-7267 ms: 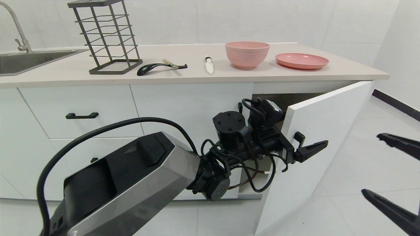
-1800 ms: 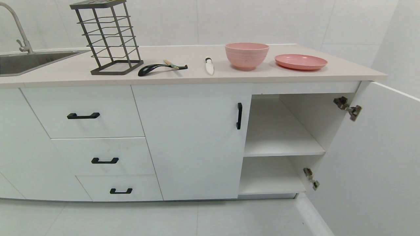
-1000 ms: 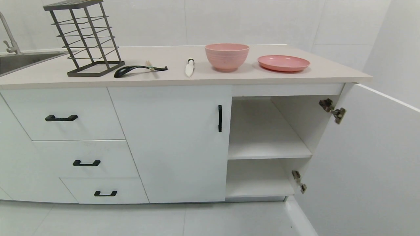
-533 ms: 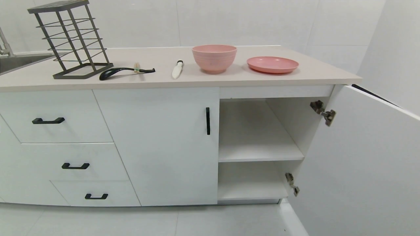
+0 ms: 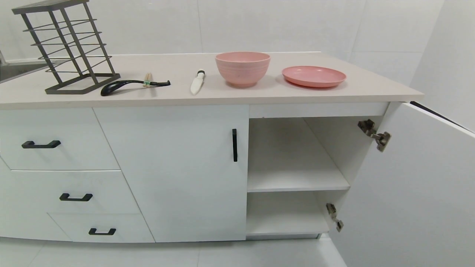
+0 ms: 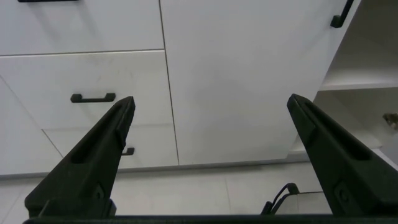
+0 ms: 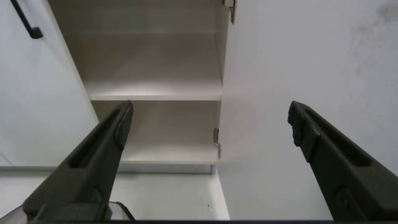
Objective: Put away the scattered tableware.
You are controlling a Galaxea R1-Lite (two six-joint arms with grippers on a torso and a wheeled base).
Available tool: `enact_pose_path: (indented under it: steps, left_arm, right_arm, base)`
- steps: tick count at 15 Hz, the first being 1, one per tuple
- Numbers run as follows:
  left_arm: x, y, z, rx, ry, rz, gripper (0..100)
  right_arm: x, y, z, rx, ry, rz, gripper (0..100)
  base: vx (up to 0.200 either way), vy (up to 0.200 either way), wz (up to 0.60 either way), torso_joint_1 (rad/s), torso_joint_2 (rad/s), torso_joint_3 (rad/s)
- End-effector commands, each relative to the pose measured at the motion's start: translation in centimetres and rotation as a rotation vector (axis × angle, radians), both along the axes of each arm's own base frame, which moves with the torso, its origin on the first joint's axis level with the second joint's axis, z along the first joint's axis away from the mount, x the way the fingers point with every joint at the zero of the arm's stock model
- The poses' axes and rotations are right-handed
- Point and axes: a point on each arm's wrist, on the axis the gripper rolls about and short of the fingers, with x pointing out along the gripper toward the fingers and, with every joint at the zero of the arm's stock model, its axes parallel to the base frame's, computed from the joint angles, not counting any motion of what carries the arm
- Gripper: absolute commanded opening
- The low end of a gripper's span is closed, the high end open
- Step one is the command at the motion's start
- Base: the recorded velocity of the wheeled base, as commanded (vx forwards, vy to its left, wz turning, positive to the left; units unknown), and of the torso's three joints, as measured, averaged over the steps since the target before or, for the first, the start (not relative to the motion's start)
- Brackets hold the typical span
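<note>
While both arms hang low in front of the cabinet, all the tableware sits up on the countertop (image 5: 371, 89).

Left gripper (image 6: 211, 102): fingers spread wide with nothing between them. It faces the drawers (image 6: 62, 74) and the closed door (image 6: 249, 74).

Right gripper (image 7: 211, 107): likewise spread wide and holding nothing. It faces the open compartment, with the shelf (image 7: 155, 68) ahead and the open door (image 7: 311, 93) on the right.

Countertop, left to right:
- Wire rack (image 5: 66, 48), upright at the left end, next to the sink edge (image 5: 15, 68).
- Black spoon (image 5: 126, 84), lying just right of the rack's base with its bowl end toward the rack.
- Tan chopsticks (image 5: 147, 79), lying across the spoon's handle and touching it.
- White knife (image 5: 197, 83) with a black end, lying apart from the spoon.
- Pink bowl (image 5: 242, 68), upright, near the knife on its right.
- Pink plate (image 5: 314, 76), flat, just beside the bowl on the right and not touching it.

Below the counter, three drawers are stacked on the left, each with a black handle. The closed door carries a vertical black handle (image 5: 234, 145) along its right edge, next to the open compartment. The open door is swung out to the right on two hinges (image 5: 374, 133). The shelf divides the compartment into an upper and a lower level.
</note>
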Motion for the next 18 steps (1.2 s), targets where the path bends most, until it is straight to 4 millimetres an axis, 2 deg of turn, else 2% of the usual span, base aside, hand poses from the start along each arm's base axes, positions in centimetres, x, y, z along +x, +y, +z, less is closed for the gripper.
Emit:
enact_pose_path:
  steps: [1, 2, 14, 16, 18]
  left_arm:
    - [0.01, 0.00, 0.01, 0.001, 0.000, 0.000, 100]
    - [0.01, 0.00, 0.00, 0.001, 0.002, -0.002, 100]
    - [0.01, 0.00, 0.01, 0.000, 0.000, -0.002, 100]
    - [0.01, 0.00, 0.01, 0.000, 0.000, -0.002, 100]
    - [0.01, 0.00, 0.01, 0.000, 0.000, -0.002, 100]
  right_arm:
    - [0.02, 0.00, 0.00, -0.001, 0.002, 0.000, 100]
    - [0.02, 0.00, -0.02, 0.000, 0.004, 0.000, 100]
    - [0.02, 0.00, 0.00, 0.002, 0.002, 0.000, 100]
    - [0.02, 0.01, -0.02, 0.000, 0.004, -0.001, 100]
    - [0.02, 0.00, -0.02, 0.000, 0.004, 0.000, 100]
  base:
    - [0.200, 0.000, 0.00, -0.002, 0.01, 0.007]
    - [0.200, 0.000, 0.00, -0.012, -0.01, 0.017]
    - [0.000, 0.000, 0.00, 0.000, 0.00, 0.000]
    - [0.200, 0.000, 0.00, 0.002, 0.00, 0.002]
    - [0.000, 0.000, 0.00, 0.000, 0.00, 0.000]
